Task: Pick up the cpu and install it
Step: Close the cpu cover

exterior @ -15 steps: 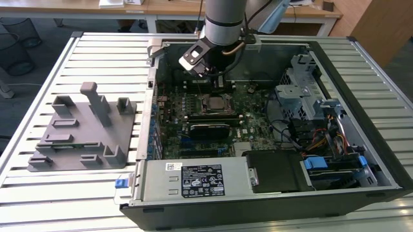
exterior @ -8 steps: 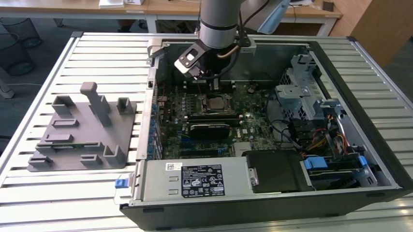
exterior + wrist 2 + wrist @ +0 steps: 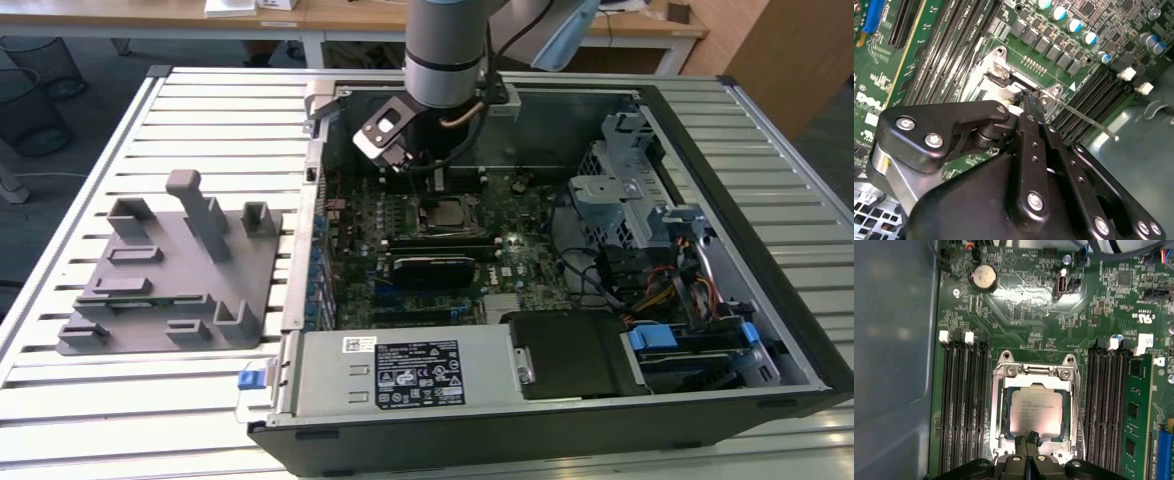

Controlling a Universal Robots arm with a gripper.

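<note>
The cpu (image 3: 1035, 412), a flat silvery square chip, lies flat inside the metal frame of the socket (image 3: 1004, 371) on the green motherboard (image 3: 1019, 305), with rows of dark memory slots (image 3: 961, 405) on either side of it. In the exterior view the chip (image 3: 449, 214) sits near the middle of the board inside an opened computer case (image 3: 694, 100) that lies on a slatted metal table (image 3: 200, 110). The gripper (image 3: 1027, 441) is just at the chip's edge, its two black fingers (image 3: 1030, 107) pressed together with no gap between them; they seem to touch the socket frame there, though contact is hard to judge. A grey plastic fixture (image 3: 174, 270) stands on the table towards the exterior view's left, well apart from the case.
</note>
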